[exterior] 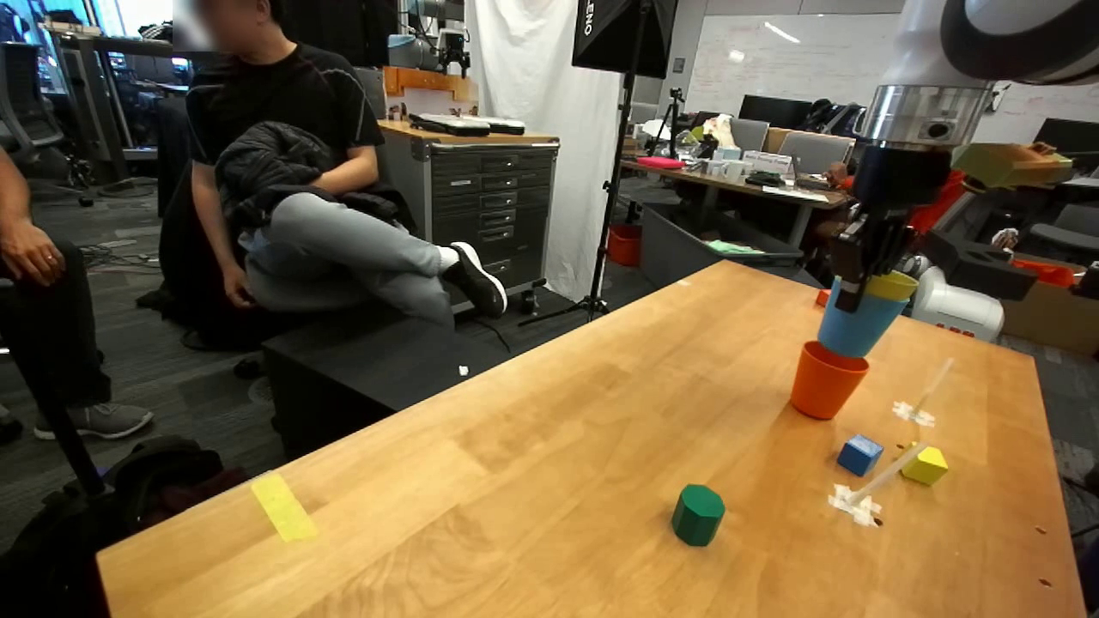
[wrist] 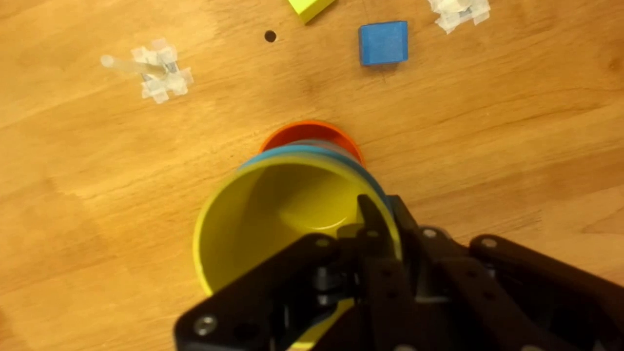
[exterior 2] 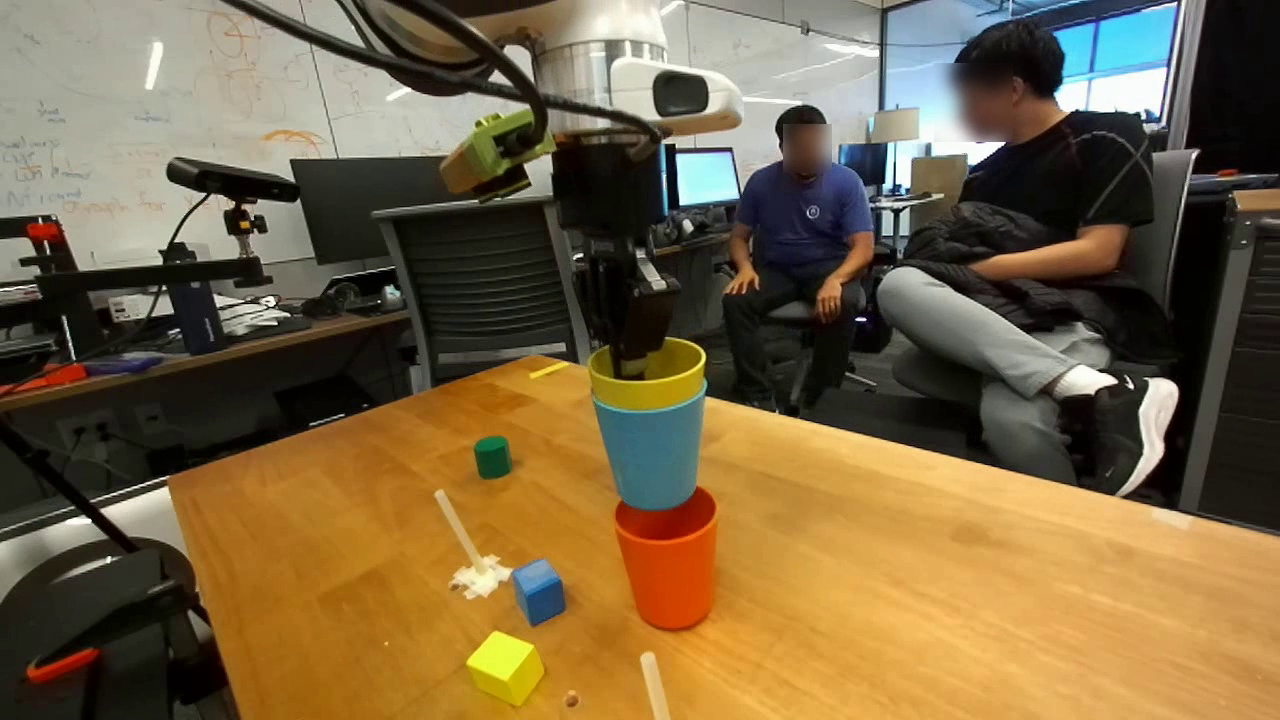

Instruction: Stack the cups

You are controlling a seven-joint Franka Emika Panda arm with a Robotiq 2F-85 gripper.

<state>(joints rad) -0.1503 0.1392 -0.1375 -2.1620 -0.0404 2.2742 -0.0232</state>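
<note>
Clenching two cups together by their walls, the gripper [wrist: 381, 209] hangs over the wooden counter [exterior: 515, 481], one jaw inside the yellow cup [exterior 2: 655, 395] and one against the outside of the blue cup [exterior 2: 652, 455]. The yellow cup sits nested in the blue cup, its rim showing above the blue rim, both mouth up. Directly below, the orange-red cup [exterior 2: 668, 575] stands upright on the counter. The blue cup's base is at its mouth in both exterior views; whether it touches the rim, dips inside or sits just above, I cannot tell.

In an exterior view the orange-red cup stands in from the far edge, between the two far corners. Toward the right edge lie a blue block [exterior: 859, 456] and a yellow block [exterior: 925, 464], near each other, the yellow block closer to that edge. A dark green block [exterior: 697, 515] stands farther from the right edge, well apart from the cups. Two pale sticks [exterior: 889, 473] slant up from patches of white tape [exterior: 859, 508] on the right edge's side of the counter. A strip of yellow tape [exterior: 283, 507] lies near the left corner. Beyond the left edge sits a man in a black shirt [exterior: 283, 107]. In an exterior view a man in a blue shirt [exterior 2: 805, 215] sits past the far corner.
</note>
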